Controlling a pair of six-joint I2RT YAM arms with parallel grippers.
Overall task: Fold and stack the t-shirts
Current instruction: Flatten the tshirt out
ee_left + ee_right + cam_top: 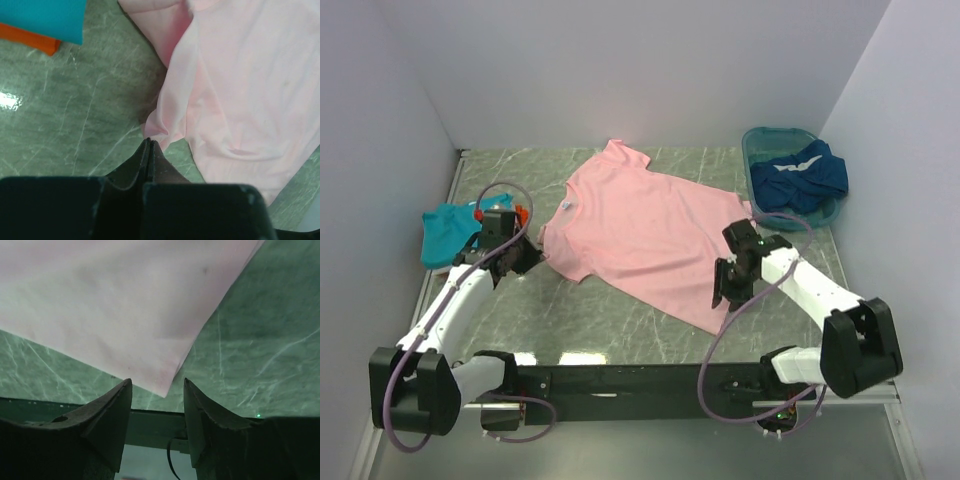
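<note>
The light pink t-shirt [640, 230] lies spread flat across the middle of the table. My left gripper [532, 258] sits at its left sleeve. In the left wrist view its jaws are pressed together [149, 141], with the bunched sleeve edge [157, 127] drawn into the tips. My right gripper [725, 296] hovers at the shirt's near right hem corner. Its fingers stand apart [156, 382] and the hem corner [165, 390] lies just ahead of the gap, untouched. A teal t-shirt [450, 232] and an orange one [521, 213] lie at the left. A dark blue t-shirt [798, 178] fills the basin.
The rigid teal basin [760, 135] stands at the back right against the wall. White walls close in the table on three sides. The black mounting rail [640, 380] runs along the near edge. The teal cloth [45, 17] and orange cloth [35, 40] lie close behind my left gripper.
</note>
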